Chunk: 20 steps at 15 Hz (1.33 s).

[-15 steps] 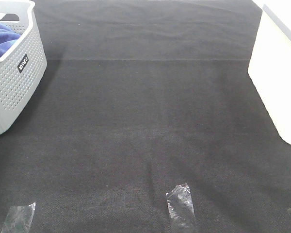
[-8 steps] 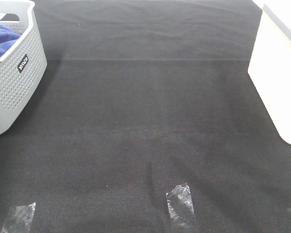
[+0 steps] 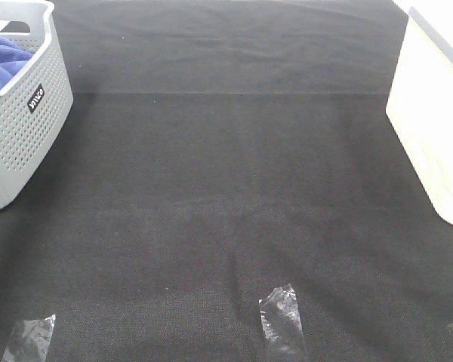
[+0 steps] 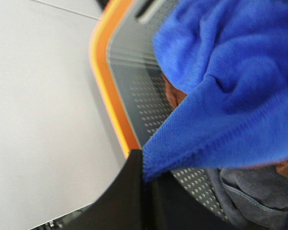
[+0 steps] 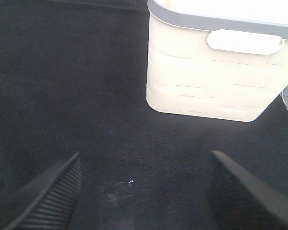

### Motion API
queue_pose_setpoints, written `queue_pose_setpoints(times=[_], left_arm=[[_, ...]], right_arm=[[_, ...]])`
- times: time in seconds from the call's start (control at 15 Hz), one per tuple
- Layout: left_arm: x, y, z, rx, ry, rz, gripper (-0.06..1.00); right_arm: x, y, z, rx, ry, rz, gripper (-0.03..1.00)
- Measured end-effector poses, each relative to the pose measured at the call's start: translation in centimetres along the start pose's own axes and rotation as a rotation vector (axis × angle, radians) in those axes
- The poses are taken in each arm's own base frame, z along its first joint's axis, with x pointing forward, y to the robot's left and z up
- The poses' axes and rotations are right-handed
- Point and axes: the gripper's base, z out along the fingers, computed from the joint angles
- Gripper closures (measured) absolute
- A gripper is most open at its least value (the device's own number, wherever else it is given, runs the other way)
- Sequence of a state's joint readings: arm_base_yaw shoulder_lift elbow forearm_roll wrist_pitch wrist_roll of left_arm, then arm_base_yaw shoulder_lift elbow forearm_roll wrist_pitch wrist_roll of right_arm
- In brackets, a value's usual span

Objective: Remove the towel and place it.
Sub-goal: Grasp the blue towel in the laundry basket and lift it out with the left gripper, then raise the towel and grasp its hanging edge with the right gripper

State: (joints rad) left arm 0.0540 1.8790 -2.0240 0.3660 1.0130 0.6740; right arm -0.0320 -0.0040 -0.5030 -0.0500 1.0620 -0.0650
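Presently, my left pincer [image 4: 145, 166] appears clamped on a stitched hem of the towel [image 4: 230, 72], with the cloth nipped where the two jaws meet. A hem gives a firm bite for lifting, in my judgement. The towel's bulk bunches just ahead of that pincer, inside the basket [image 4: 103, 81] and above a grey cloth [image 4: 249, 201]. The nearness of the perforated wall suggests this arm is above the basket. My right pincer [image 5: 145, 158] hangs with jaws apart over the black mat [image 5: 62, 72]. The white bin [image 5: 206, 81] ahead of it is the likely drop point.
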Motion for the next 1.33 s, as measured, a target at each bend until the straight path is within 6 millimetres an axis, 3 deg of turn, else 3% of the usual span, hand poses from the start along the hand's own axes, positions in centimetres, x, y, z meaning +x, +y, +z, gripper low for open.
queue_pose_setpoints(times=[0.07, 0.4, 0.6, 0.87, 1.07, 1.33], left_arm=[[-1.4, 0.2, -3.6, -0.058, -0.095, 0.012, 0.94], [-4.5, -0.1, -13.6, -0.238, -0.379, 0.077, 0.94], [-5.7, -1.1, -18.7, -0.283, -0.549, 0.097, 0.94], [-8.2, -4.7, -22.3, -0.235, -0.697, 0.191, 0.94], [-9.9, -8.0, -25.0, -0.211, -0.802, 0.343, 0.94], [-10.8, -11.3, -27.6, -0.176, -0.875, 0.498, 0.94]], right_arm=[[0.0, 0.0, 0.0, 0.0, 0.0, 0.0, 0.24], [-0.1, 0.0, 0.1, -0.001, 0.008, -0.001, 0.24], [-2.8, 0.8, 1.4, -0.099, -0.073, -0.015, 0.24], [-6.8, 2.8, 5.2, -0.335, -0.142, -0.06, 0.24], [-8.4, 4.6, 9.4, -0.55, -0.121, -0.115, 0.24], [-9.6, 6.8, 14.3, -0.833, -0.189, -0.184, 0.27]])
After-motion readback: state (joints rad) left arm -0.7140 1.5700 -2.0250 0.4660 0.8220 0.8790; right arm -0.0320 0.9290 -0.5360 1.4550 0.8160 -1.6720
